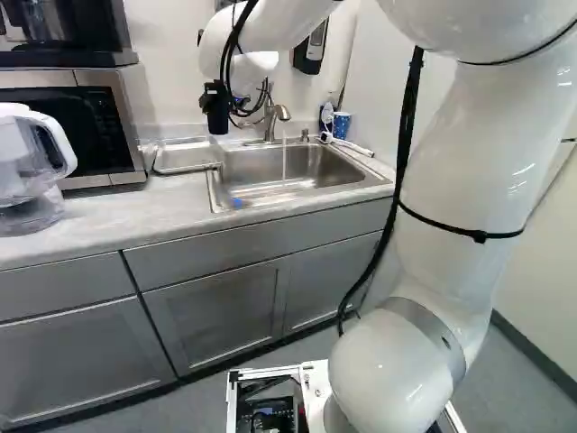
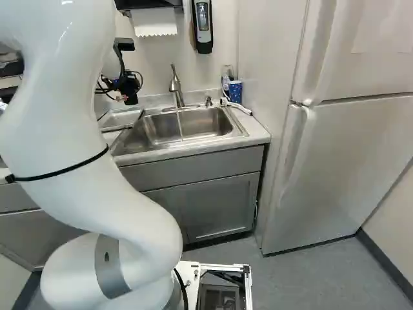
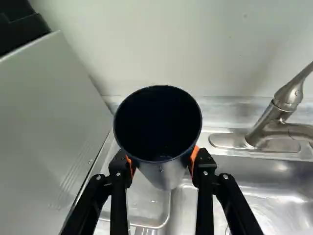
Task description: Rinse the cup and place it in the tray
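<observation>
In the left base view my black gripper (image 1: 216, 104) hangs above the counter between the tray (image 1: 187, 157) and the sink (image 1: 279, 171); its fingertips cannot be made out there. In the wrist view the gripper (image 3: 162, 165) is shut on the cup (image 3: 161, 169), one orange pad against each side. The cup's dark open mouth faces the wrist camera, and drops cling to its side. Beyond the cup lies the metal tray (image 3: 149, 203), beside the sink basin and not touched by the cup. Water runs in a thin stream from the faucet (image 1: 275, 117).
A microwave (image 1: 72, 122) and a clear pitcher (image 1: 32, 171) stand left of the tray. A blue patterned cup (image 2: 235, 92) sits behind the sink's right corner, near the refrigerator (image 2: 342, 148). A small blue item (image 1: 236, 203) lies at the sink's front edge.
</observation>
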